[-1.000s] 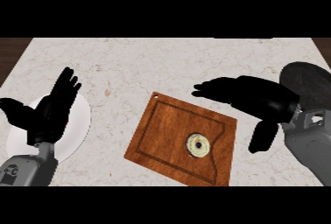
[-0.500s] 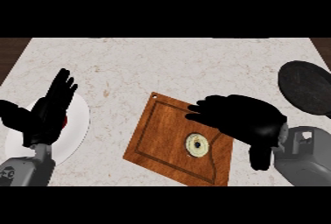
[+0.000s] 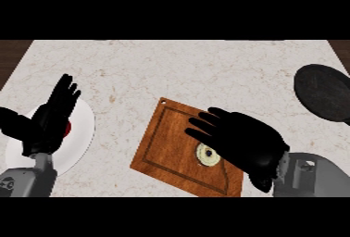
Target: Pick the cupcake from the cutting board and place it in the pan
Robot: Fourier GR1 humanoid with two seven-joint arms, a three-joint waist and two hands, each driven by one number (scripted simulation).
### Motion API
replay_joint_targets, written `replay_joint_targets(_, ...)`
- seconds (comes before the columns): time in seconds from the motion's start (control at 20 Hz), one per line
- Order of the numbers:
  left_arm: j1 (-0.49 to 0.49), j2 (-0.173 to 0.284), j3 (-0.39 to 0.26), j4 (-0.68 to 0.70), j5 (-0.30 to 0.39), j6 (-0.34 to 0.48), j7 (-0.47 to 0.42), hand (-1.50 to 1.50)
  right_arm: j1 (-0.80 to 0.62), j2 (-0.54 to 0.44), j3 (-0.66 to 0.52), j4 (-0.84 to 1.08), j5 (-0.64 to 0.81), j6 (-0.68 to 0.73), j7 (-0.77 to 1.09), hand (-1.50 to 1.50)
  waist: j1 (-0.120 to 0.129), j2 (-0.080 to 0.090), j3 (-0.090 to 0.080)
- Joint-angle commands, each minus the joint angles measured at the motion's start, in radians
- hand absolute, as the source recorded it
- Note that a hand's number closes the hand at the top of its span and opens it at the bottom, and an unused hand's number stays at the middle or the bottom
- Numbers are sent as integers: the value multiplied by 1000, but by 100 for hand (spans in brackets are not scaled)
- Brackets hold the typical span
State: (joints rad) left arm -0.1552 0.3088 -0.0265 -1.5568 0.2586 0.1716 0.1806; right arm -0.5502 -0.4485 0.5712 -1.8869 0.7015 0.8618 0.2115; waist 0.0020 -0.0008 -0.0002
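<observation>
A pale, round cupcake [image 3: 207,154] sits on the brown wooden cutting board [image 3: 171,139] in the middle of the counter. My right hand [image 3: 239,136] hovers over the board with its fingers spread, open, covering the cupcake's right side. Whether it touches the cupcake does not show. The dark round pan [image 3: 326,92] lies at the right edge of the counter, apart from the hand. My left hand [image 3: 48,120] rests open at the left, fingers up, above a white plate.
A white plate [image 3: 78,134] with something red [image 3: 67,128] on it lies at the left, partly hidden by my left hand. The pale marble counter [image 3: 171,69] stretches bare behind the board, with dark edges at its far corners.
My right hand has moved left and toward me, from near the pan to over the board and the cupcake. The pan now shows clear of the hand. The left hand barely moved.
</observation>
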Motion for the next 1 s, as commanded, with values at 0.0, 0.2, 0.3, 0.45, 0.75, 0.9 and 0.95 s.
replay_joint_targets(0.0,9,-36,-23,4,-55,13,-6,0,25,119,15,-44,33,58,80,-150,-1,0,0)
replay_joint_targets(0.2,-36,-22,42,51,-43,-23,-17,0,68,118,46,-15,124,49,46,-150,-1,1,0)
replay_joint_targets(0.3,-35,-55,-4,-27,-70,21,57,0,9,146,-1,29,118,105,62,-150,1,0,0)
replay_joint_targets(0.45,-41,-61,20,50,-57,-11,-4,0,128,79,105,26,229,-30,34,-150,-6,2,0)
replay_joint_targets(0.75,-15,-47,67,-16,-50,-53,33,0,66,237,48,146,265,-3,19,-150,1,1,0)
replay_joint_targets(0.9,-6,-44,55,-78,-64,-39,91,0,-26,244,22,299,290,-26,-53,-150,8,1,0)
replay_joint_targets(0.95,-9,-62,50,-37,-90,-42,62,0,17,196,19,235,313,-25,-93,-150,2,1,0)
